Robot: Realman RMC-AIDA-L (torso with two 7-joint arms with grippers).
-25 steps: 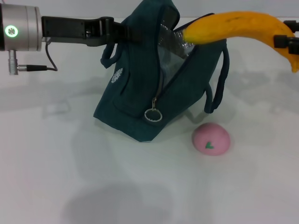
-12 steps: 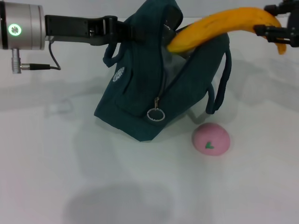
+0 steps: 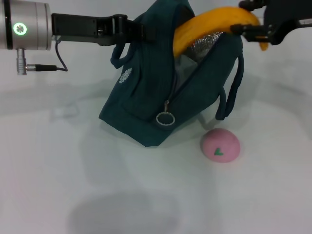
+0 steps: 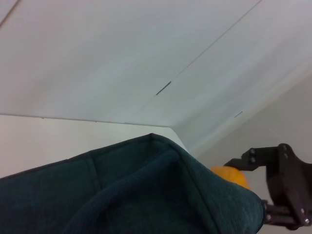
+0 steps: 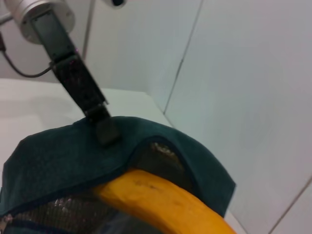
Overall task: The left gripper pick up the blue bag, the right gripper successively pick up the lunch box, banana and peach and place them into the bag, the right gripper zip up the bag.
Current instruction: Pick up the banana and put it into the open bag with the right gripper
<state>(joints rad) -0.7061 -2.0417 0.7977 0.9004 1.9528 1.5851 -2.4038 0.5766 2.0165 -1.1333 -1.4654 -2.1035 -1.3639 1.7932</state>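
Bag: blue bag (image 3: 161,92) stands toward the far edge of the white surface (image 3: 58,170), its top held up and its mouth gaping, silver lining showing inside; zip ring (image 3: 165,118) hangs on its near side.
Left end effector: left end effector (image 3: 139,33) reaches in from the left edge and is pinched on the bag's upper rim.
Banana: banana (image 3: 209,22) lies across the bag's open mouth, one end dipping inside, the other end outside toward the right.
Right end effector: right end effector (image 3: 263,24) at the far right corner clamps the banana's outer end.
Peach: pink peach (image 3: 221,145) sits on the surface just beside the bag's near right corner, apart from it.
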